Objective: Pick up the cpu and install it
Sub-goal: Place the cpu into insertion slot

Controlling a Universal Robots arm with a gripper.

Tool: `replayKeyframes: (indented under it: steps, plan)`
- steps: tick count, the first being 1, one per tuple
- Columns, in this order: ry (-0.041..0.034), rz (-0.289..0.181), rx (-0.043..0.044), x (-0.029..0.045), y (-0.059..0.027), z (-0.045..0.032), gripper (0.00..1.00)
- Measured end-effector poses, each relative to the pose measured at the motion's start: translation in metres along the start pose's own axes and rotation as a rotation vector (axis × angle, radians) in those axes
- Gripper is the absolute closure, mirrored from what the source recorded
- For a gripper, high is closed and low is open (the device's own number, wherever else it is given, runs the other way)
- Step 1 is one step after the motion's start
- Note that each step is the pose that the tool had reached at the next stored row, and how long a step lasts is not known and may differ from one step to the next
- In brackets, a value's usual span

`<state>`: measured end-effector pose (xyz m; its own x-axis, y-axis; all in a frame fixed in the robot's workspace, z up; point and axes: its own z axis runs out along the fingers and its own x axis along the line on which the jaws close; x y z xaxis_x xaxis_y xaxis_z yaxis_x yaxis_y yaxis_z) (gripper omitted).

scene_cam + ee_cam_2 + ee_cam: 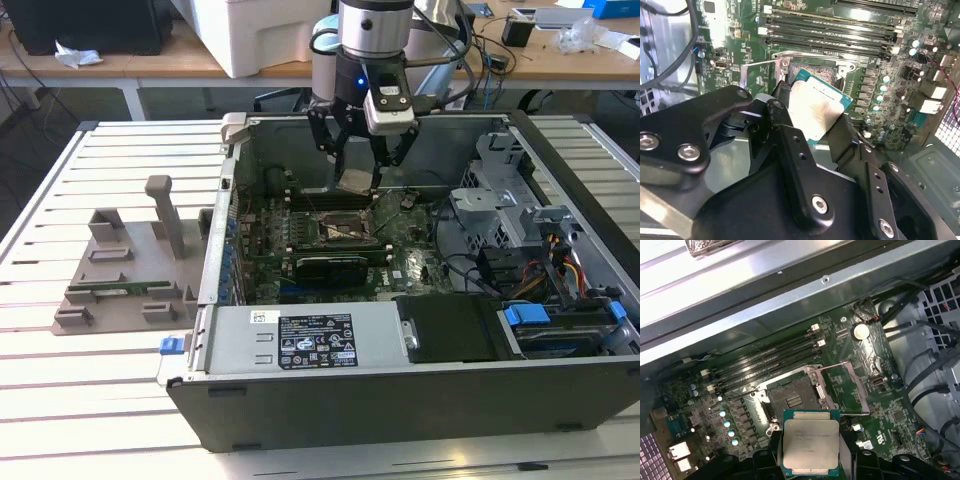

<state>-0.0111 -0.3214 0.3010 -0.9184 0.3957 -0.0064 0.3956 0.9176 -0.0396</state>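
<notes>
The tool is clamping the cpu aloft, the open socket lying at its six o'clock in the exterior view.

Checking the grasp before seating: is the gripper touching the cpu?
Touching. In the second wrist view the gripper clamps the cpu by two opposite edges, with no gap.

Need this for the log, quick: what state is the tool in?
Tool: shut on the cpu, which is not yet in the socket.
</notes>
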Motion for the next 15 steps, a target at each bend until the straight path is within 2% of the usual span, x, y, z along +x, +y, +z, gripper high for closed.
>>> replayKeyframes:
  steps: [1,7,15]
  plan:
    - [-0.0011,0.021,0.0047,0.0,0.0,0.0,0.45]
    - [-0.0037,0.086,0.0172,-0.0001,0.0001,0.0001,0.45]
    - [-0.0065,0.153,0.0302,-0.0003,0.0001,0.0001,0.45]
